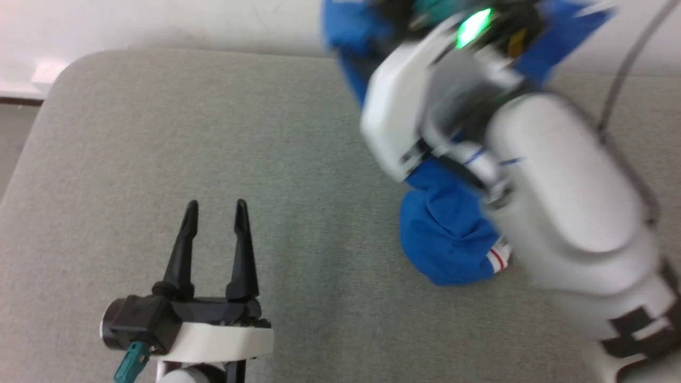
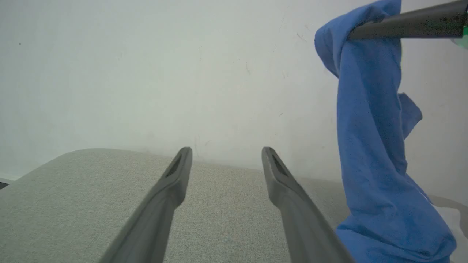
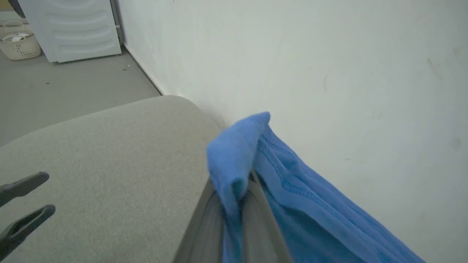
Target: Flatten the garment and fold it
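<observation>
Right gripper (image 3: 240, 197) pinches garment (image 3: 303, 193) edge aloft beside wall (image 3: 329, 73).

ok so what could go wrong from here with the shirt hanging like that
1. The right gripper pinches only a small fold of the garment, and the rest hangs from it like a twisted rope, so the cloth could slip out.
2. Its lower end lies heaped on the grey padded surface. Lowered like this, it would likely land crumpled, not flat.
3. The left gripper is open and apart from the cloth, so no second corner is held to spread it.
</observation>
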Robot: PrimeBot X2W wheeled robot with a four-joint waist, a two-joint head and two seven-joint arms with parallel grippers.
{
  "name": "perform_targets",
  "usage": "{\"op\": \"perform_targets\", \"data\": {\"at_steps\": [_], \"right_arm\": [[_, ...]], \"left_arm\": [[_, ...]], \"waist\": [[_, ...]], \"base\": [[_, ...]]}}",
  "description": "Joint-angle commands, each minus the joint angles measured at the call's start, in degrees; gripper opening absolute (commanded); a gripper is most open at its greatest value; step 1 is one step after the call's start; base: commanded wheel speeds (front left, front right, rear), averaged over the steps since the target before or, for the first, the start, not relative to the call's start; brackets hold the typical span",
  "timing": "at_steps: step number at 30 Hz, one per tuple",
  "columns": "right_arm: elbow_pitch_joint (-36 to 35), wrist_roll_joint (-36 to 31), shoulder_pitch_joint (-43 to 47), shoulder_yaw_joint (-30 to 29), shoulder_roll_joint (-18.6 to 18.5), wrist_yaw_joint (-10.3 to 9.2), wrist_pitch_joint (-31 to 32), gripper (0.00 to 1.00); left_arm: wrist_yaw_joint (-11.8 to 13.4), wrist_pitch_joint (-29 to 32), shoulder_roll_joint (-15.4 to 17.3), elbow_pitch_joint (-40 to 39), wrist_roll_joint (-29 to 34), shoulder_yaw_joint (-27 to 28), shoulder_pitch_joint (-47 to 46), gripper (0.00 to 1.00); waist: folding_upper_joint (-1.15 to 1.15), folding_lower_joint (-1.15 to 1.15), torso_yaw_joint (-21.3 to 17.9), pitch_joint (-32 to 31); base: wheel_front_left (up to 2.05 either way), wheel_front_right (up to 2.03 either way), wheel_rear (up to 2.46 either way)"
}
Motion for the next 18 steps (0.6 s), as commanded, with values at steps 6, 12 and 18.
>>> {"op": "perform_targets", "data": {"at_steps": [6, 12, 18], "right_arm": [[11.8, 4.3, 4.2, 8.9, 2.4, -0.05, -4.8, 0.00], [17.3, 11.1, 6.9, 15.5, 2.6, -0.05, -6.3, 1.00], [18.2, 11.3, 2.6, 12.6, 2.5, -0.05, -11.0, 1.00]], "left_arm": [[0.7, -0.3, -0.2, 1.8, -1.8, -2.1, -2.1, 1.00], [0.6, -0.3, -0.2, 3.3, -1.9, -2.6, -2.8, 1.00], [1.2, -0.3, -0.2, 3.1, -1.6, -1.8, -2.4, 1.00]], "waist": [[0.00, 0.01, 5.3, 2.4], [0.00, 0.01, 7.6, 3.1], [0.00, 0.01, 5.8, 2.6]], "base": [[0.00, 0.00, 0.00], [0.00, 0.00, 0.00], [0.00, 0.00, 0.00]]}}
